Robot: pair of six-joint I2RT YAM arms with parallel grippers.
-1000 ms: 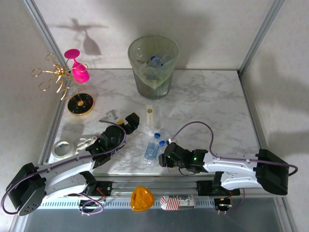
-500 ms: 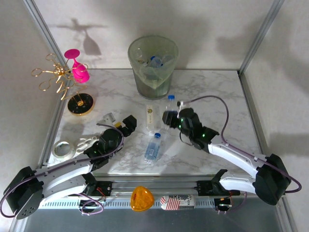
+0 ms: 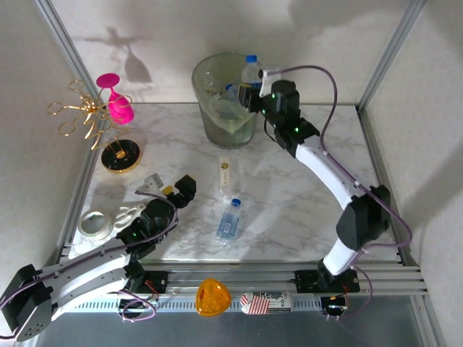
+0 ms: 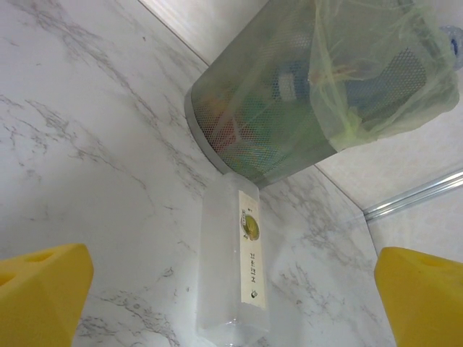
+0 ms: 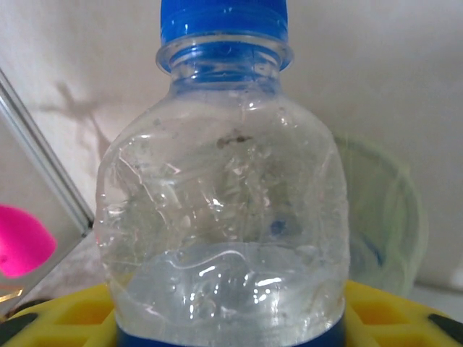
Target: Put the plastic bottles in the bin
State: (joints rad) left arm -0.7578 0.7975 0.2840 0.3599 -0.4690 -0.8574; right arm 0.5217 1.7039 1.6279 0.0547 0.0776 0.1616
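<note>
The bin, a pale-green round wastebasket with a liner bag, stands at the back of the marble table with several bottles inside. My right gripper is shut on a clear blue-capped bottle, held upright over the bin's right rim. In the right wrist view this bottle stands between the yellow pads, and the bin lies behind it. A pale square bottle and a clear blue-labelled bottle lie mid-table. My left gripper is open and empty, left of both. The left wrist view faces the pale bottle and the bin.
A pink goblet hangs on a gold wire stand with a round base at the back left. White rings lie at the left edge. An orange object and a red-white can sit on the front rail.
My right arm has carried the blue-capped bottle from the near middle of the table up and back to the bin's rim. My left gripper has drawn back slightly to the left.
</note>
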